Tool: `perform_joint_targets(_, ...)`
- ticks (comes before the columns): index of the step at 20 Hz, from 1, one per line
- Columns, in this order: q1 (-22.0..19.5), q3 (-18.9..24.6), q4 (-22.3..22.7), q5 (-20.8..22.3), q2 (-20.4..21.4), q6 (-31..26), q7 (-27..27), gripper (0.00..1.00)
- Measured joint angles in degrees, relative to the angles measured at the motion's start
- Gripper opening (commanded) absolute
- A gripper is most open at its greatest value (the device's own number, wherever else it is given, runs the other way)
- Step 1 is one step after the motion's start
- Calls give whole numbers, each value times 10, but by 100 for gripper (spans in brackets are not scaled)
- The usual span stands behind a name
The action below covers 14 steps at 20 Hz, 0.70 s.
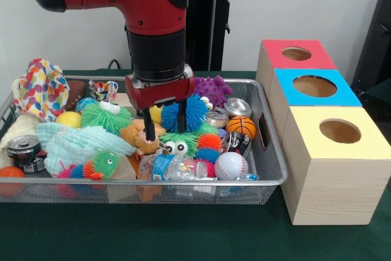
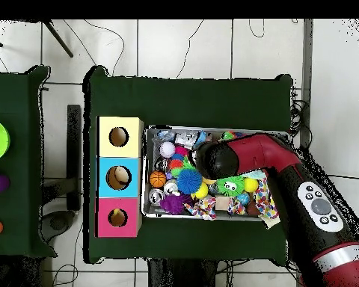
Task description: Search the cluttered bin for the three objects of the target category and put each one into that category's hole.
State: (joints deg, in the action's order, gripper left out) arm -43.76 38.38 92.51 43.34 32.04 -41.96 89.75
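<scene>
The pincer (image 1: 165, 123) hangs straight down from the red arm into the middle of the bin (image 1: 274, 172), its two black fingers (image 1: 148, 128) held fully apart with nothing clamped between them. The front view shows the tips reaching down among the toys, between the tan dog (image 1: 142, 137) and the blue spiky ball (image 1: 186, 113).

The relation that counts: the tan dog lies just beside and a little below the fingertips, toward the desk's near edge in the front view and slightly to the picture's left. A yellow duck-like toy (image 1: 157, 114) shows just behind the fingers, partly hidden by them, so whether it touches them cannot be told. The dog's body seems to run roughly crosswise to the gap between the fingers, though clutter covers part of it. I cannot pick out the orange tiger with confidence in either view.

The hole (image 1: 296, 54) of the red-topped box sits beyond the bin's right end in the front view, toward the desk's far edge, well apart from the pincer. My judgement is that no toy is gripped yet, and a short shift toward the dog, or toward the duck, would line up a grasp.
</scene>
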Motion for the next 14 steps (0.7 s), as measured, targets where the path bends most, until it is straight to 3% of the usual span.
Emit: perform_joint_targets(14, -28, 29, 0, 24, -36, 0, -12, 100)
